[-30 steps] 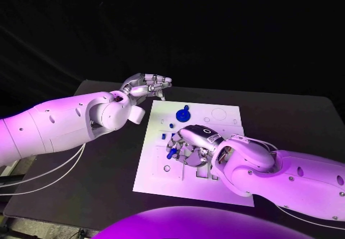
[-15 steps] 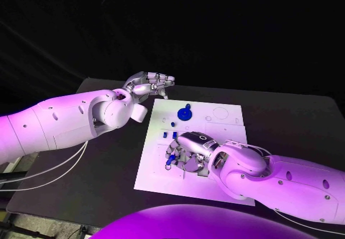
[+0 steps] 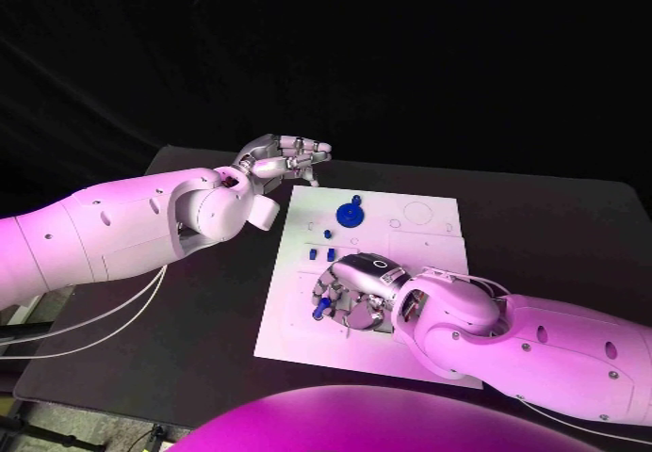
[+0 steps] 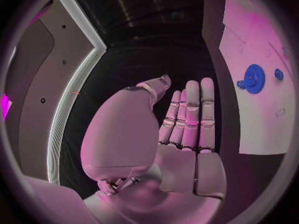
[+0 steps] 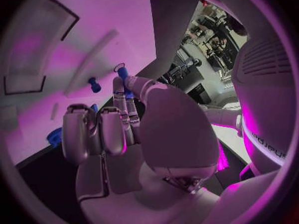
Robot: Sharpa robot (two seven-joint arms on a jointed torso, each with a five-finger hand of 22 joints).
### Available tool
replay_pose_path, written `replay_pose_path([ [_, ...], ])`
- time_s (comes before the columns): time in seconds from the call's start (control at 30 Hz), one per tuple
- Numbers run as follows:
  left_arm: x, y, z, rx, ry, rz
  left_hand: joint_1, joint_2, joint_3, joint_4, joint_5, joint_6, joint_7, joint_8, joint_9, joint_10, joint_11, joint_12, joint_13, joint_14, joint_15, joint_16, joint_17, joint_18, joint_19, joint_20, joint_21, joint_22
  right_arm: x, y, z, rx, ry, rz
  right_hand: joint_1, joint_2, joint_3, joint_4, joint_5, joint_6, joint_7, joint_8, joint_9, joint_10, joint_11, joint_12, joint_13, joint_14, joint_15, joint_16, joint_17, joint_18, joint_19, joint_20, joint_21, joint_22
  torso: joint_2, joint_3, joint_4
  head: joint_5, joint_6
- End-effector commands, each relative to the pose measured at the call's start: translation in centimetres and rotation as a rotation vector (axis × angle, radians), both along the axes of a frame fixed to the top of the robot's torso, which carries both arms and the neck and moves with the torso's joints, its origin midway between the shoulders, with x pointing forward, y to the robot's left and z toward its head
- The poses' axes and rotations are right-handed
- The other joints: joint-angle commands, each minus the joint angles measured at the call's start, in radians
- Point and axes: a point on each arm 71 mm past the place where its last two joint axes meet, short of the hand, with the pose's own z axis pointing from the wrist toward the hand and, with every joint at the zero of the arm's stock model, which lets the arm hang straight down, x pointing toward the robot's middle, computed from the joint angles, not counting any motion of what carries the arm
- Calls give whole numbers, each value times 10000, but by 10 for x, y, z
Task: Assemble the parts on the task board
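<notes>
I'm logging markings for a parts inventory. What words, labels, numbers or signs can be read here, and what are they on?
None can be read with certainty.
White arm casing in the right wrist view: a short dark line of lettering, too bent and blurred to read.
Task board: faint outlines, no legible text.
Back of the right hand: a printed ring and a small square label, too small to read.
Blue parts, left hand, table: no markings visible.

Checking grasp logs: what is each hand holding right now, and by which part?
The right hand pinches a small blue peg by its upper end, over the task board. The left hand holds nothing; it hovers beyond the board's far corner.
</notes>
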Motion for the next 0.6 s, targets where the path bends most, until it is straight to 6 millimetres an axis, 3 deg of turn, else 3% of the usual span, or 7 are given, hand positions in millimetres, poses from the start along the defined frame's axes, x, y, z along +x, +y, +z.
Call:
replay_pose_path([
  [0.03,0,-2,1,-78,-62,-178,-49,15,-63,23,9,-48,12,35,11,-56,-5,33,-7,-81,20,-24,-11,53,48,20,-35,-17,-2,1,-3,-350,-26,252,-58,26,69,3,14,65,27,236,906,-41,-34,-57,0,219,-46,14,-3,-129,14,-12,-33,1631,-4,-1,-4,-2,0],
  [0.6,0,-2,1,-62,-59,-159,-51,22,-78,27,9,-52,11,46,13,-72,-5,43,-6,-90,22,-25,-12,53,52,23,-52,-27,-2,6,-9,-1070,-428,30,-238,-18,93,-51,3,-2,37,260,958,-48,-21,-98,6,209,-34,-2,-46,-119,-9,-2,-79,1617,-4,-6,-1,-2,0],
])
